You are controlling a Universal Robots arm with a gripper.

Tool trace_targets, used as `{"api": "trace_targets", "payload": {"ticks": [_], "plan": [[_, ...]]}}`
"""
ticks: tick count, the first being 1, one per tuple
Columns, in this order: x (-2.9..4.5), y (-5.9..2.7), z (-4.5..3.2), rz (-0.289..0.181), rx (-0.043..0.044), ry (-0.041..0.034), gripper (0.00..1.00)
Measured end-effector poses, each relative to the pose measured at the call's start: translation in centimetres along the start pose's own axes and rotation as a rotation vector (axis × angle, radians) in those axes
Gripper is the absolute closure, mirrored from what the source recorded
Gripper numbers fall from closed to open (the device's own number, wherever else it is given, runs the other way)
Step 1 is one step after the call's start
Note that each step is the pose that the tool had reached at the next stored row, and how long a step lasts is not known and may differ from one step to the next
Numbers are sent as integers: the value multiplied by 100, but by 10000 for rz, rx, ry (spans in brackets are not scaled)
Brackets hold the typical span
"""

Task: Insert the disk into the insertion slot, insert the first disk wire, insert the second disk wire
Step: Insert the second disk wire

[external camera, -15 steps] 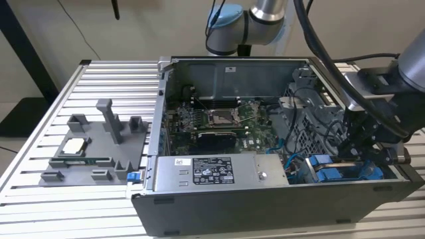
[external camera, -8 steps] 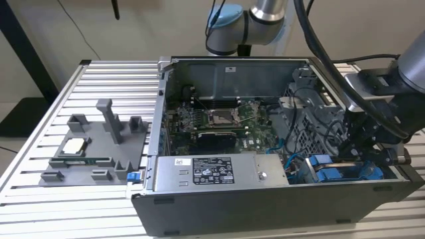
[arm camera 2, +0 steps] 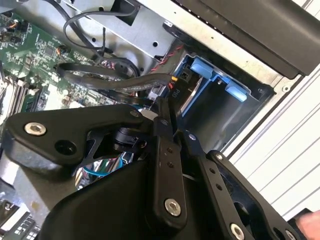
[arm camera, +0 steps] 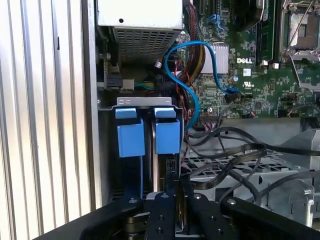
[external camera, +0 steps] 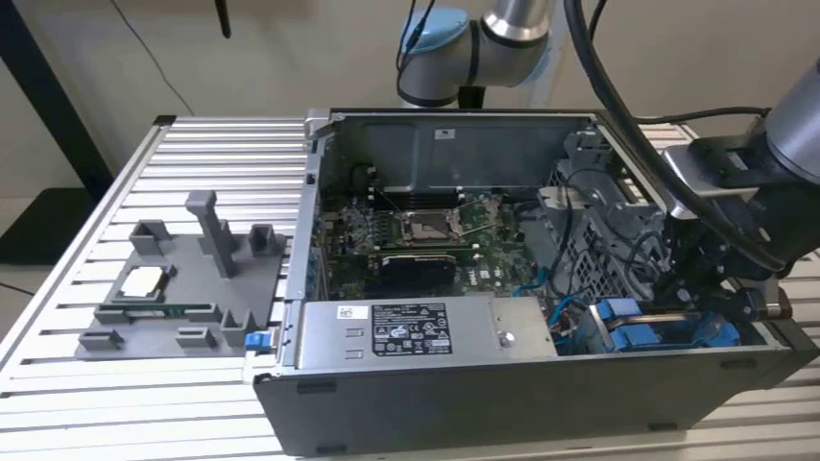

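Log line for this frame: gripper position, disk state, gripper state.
gripper: down in case corner at insertion slot | disk: in slot, blue carrier tabs visible | gripper state: nearly closed | black cables: loose beside slot

Bench and room, exterior view.

Work surface is a ribbed aluminium table (external camera: 77,288) of parallel slats running across the frame, pale and evenly lit, no hard shadows. Behind it a plain cream wall (external camera: 282,58), unmarked. A thin dark cable (external camera: 144,48) hangs down the wall toward the table's far edge. At the exterior view's left, a dark slanted post (external camera: 45,91) crosses in front of the wall; below it a dark patch of floor (external camera: 38,226) beside the table edge. Soft, diffuse light; source cannot be told.
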State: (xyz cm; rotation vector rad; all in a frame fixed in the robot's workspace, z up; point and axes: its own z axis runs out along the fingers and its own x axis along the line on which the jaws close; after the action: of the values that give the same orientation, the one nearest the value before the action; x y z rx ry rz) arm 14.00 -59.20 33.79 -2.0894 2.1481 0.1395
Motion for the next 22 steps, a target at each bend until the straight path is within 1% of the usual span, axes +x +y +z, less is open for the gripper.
{"api": "trace_targets", "payload": {"ticks": [2, 4, 5, 6, 7, 8, 11, 22], "plan": [[3, 1, 20, -2, 22, 8, 84], [6, 1, 34, -3, 23, -14, 82], [5, 1, 32, -4, 23, -18, 76], [5, 2, 31, -3, 22, -43, 76], [3, 2, 22, -2, 21, -60, 76], [-1, 2, -3, -1, 18, -68, 76], [-17, 0, -100, 5, 9, -65, 76], [-35, -4, -206, 7, -2, -67, 76]]}}
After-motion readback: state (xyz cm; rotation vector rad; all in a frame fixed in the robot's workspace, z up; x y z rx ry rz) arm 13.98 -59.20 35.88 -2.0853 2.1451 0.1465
